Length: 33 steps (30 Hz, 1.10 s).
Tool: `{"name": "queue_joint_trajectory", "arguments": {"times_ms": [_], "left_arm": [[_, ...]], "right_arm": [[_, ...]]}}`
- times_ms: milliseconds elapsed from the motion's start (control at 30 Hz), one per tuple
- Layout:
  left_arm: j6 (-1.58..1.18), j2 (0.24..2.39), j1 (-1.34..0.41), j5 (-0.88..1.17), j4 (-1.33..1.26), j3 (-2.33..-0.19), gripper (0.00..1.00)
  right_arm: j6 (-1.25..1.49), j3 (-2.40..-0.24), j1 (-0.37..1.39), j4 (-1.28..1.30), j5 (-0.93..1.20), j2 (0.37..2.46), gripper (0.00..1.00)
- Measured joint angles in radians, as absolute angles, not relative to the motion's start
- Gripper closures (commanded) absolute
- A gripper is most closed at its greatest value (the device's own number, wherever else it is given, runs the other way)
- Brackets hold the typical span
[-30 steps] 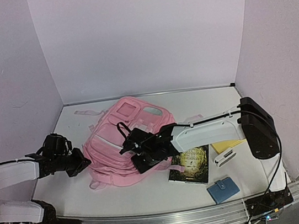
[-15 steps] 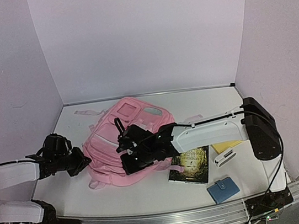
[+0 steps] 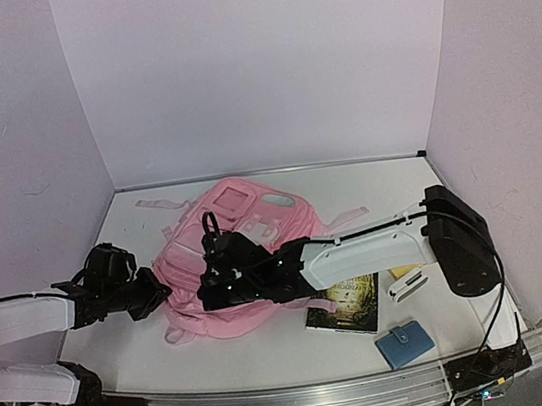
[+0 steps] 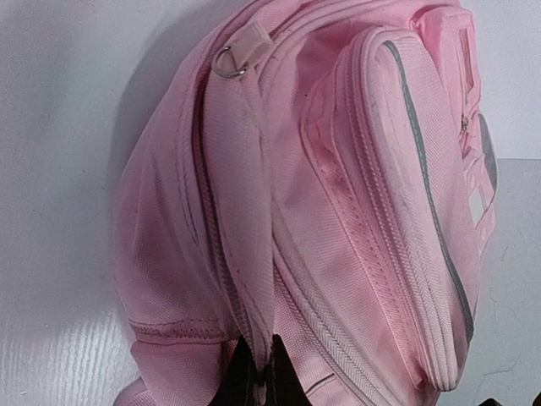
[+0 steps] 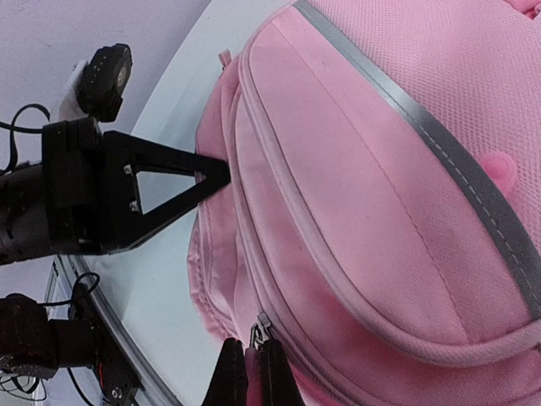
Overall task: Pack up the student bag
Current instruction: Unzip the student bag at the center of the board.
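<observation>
Pink student bag [image 3: 253, 216], left hand [image 4: 258, 385] clamped on its side fabric, right hand [image 5: 252, 376] apparently clamped on a zip pull [image 5: 260, 328].

pink student bag [image 3: 239, 203], grey trim [image 5: 439, 144], blue wallet [image 3: 405, 344]

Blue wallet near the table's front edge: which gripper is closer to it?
Right. Both are shut on the student bag, left of the blue wallet. The left gripper pinches the bag's left side; the right gripper sits between it and the wallet.
</observation>
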<state>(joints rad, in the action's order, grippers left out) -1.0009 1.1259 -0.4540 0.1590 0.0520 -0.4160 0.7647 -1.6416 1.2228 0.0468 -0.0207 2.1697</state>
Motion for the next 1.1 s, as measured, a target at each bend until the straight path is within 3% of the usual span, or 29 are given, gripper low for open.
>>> {"name": "queue_joint_trajectory", "arguments": {"times_ms": [400,467,600,667,900,1100], "left_arm": [[-1.073,1.213,-0.661,0.111,-0.043,-0.427,1.0],[-1.072,1.239,-0.682,0.118,-0.044,-0.45,0.9],[-1.04,1.232,-0.7,0.138,-0.003,-0.496,0.55],[-1.015,1.195,-0.701,0.14,0.053,-0.521,0.46],[-0.882,1.15,-0.527,0.187,0.175,-0.668,0.32],[-0.698,1.392,-0.423,0.21,0.241,-0.856,0.29]], "right_arm": [[0.76,-1.692,1.208,0.013,-0.122,2.245,1.0],[0.756,-1.689,1.199,0.011,-0.119,2.246,1.0],[0.736,-1.641,1.18,-0.038,-0.119,2.242,1.0],[0.727,-1.588,1.174,-0.063,-0.116,2.226,1.0],[0.722,-1.454,1.172,-0.114,-0.115,2.146,1.0],[0.735,-1.4,1.172,-0.143,-0.115,2.117,1.0]]}}
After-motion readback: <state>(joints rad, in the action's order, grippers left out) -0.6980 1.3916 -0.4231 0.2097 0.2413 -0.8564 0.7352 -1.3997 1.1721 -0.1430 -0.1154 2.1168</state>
